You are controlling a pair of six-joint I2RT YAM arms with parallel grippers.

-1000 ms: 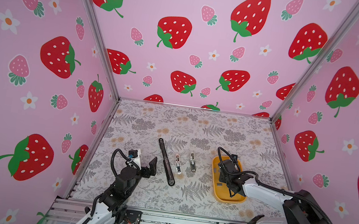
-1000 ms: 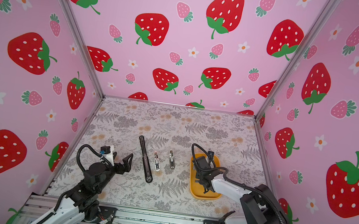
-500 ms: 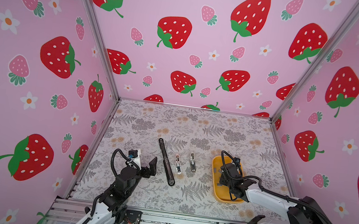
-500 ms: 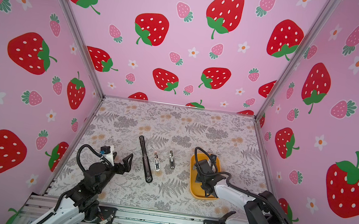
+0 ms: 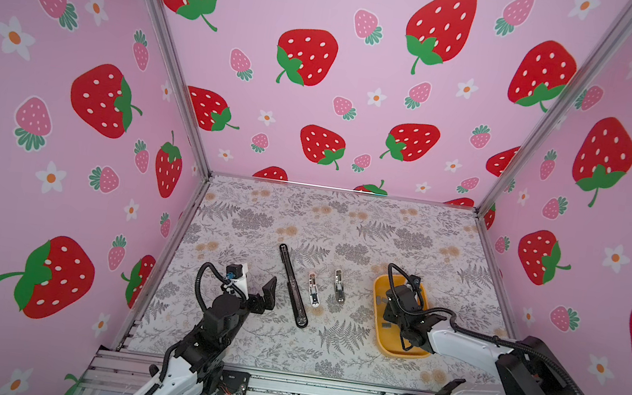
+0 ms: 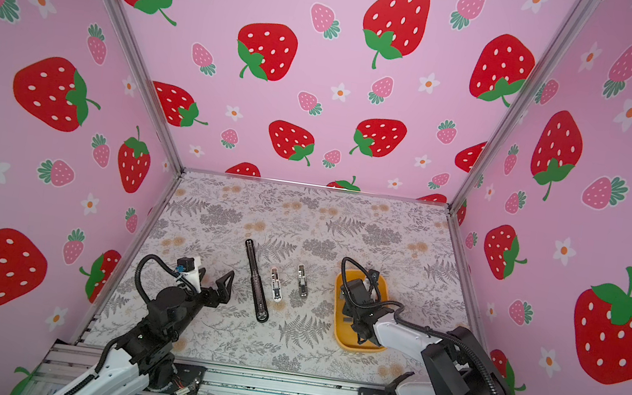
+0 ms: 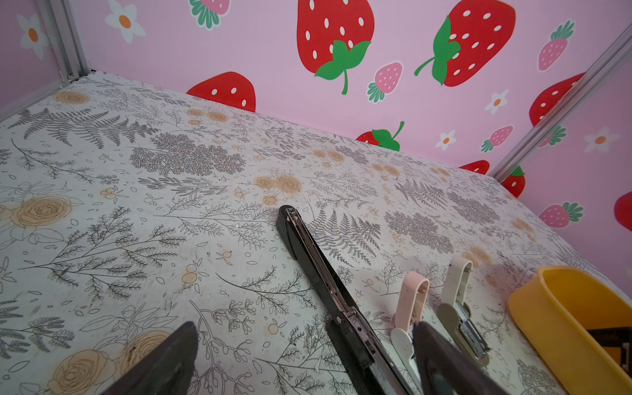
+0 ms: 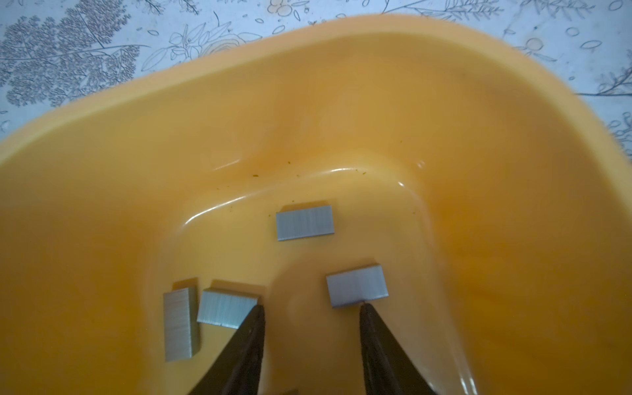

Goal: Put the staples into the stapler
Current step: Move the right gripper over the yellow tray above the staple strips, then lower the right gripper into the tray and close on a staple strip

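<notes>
The right tool (image 8: 311,305) is reaching down into the shallow yellow plastic tray (image 8: 136,136), its two dark jaws standing partly apart with nothing between them. The small flat grey metal staple strips (image 8: 304,220) are lying loose on the tray floor, which is keeping them gathered in one place. One strip (image 8: 357,286) is sitting just ahead of one jaw tip. Another (image 8: 225,307) is lying at the other tip, beside a fourth strip (image 8: 179,319). The gap between the jaws is looking over bare tray floor, so the tool is probably lining up for a pick and has not yet committed to a strip. Being thin and flat against smooth plastic, the strips are likely to slide rather than lift cleanly.

The left tool (image 7: 304,326) is hovering wide open and empty above the floral-printed desk (image 5: 343,227), close to the near end of the long black stapler (image 5: 292,285). It seems to be waiting there to steady a stapler once a strip arrives. Beside the black one, a small pink-and-white stapler (image 5: 313,288) and a small beige stapler (image 5: 339,285) are lying in a row between the two arms. All three appear to be lying opened with their metal channels facing up, ready for loading. No staples are showing in any channel, as far as the views allow.
</notes>
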